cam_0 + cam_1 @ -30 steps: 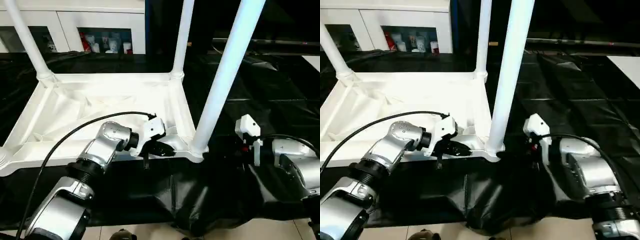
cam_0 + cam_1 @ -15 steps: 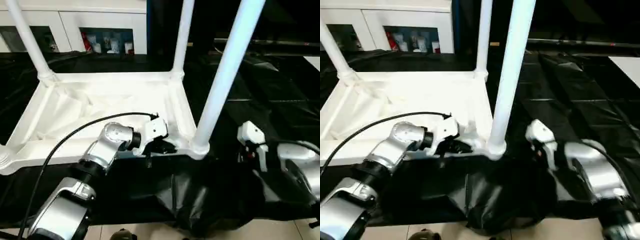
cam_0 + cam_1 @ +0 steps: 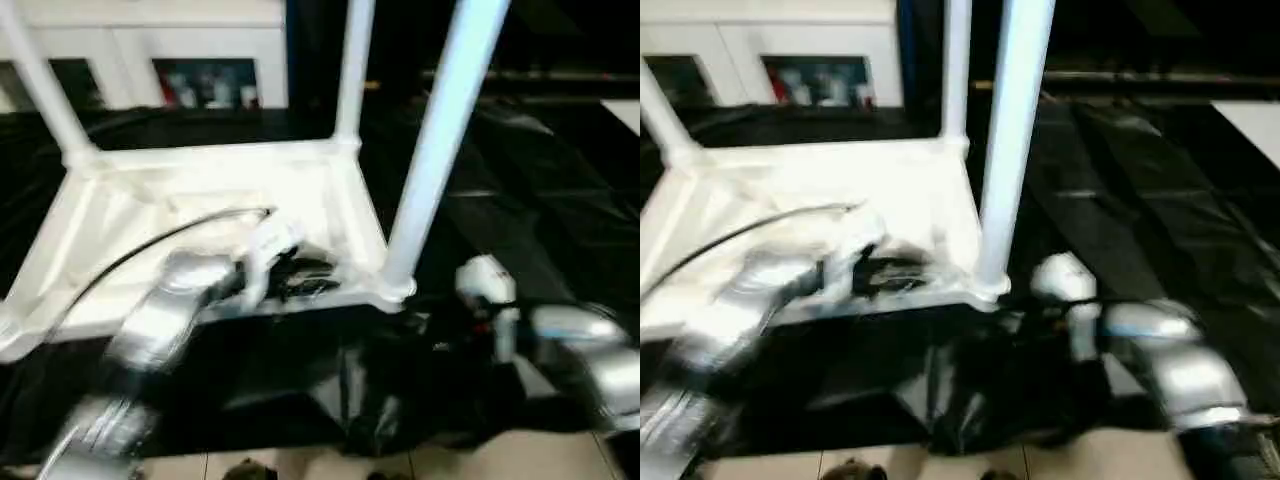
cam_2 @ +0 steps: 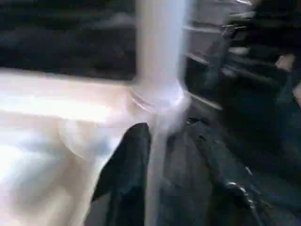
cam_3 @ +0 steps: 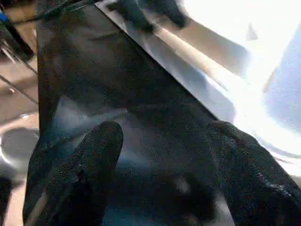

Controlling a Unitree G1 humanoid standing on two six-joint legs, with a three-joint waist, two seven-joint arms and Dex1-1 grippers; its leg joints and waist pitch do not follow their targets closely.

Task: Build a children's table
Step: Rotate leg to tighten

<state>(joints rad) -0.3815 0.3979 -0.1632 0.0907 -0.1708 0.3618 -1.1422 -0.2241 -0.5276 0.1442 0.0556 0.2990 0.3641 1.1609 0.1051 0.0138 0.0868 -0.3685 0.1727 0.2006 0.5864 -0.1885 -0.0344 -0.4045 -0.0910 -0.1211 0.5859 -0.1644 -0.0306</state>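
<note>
Change: since a second ago the left gripper (image 3: 305,279) has loosened on the table's near rim, and the left forearm has swung, now smeared with motion; the right gripper (image 5: 162,165) has kept its spread.
Left jaws: one black finger (image 4: 124,174) lies on each side of the thin white rim; whether they still pinch it or have let go cannot be told.
Right jaws: spread wide with nothing between them, over the black cloth (image 3: 520,200), two fingers (image 5: 82,169) well apart.
Table: upside down on the black cloth, the white table top (image 3: 200,190) with its underside up.
Legs: the near-right leg (image 3: 430,160) stands in its corner socket just to the right of the left jaws and just ahead of the right jaws; two more legs rise at the far corners.
Background: white cabinet (image 3: 130,50) behind the cloth.
</note>
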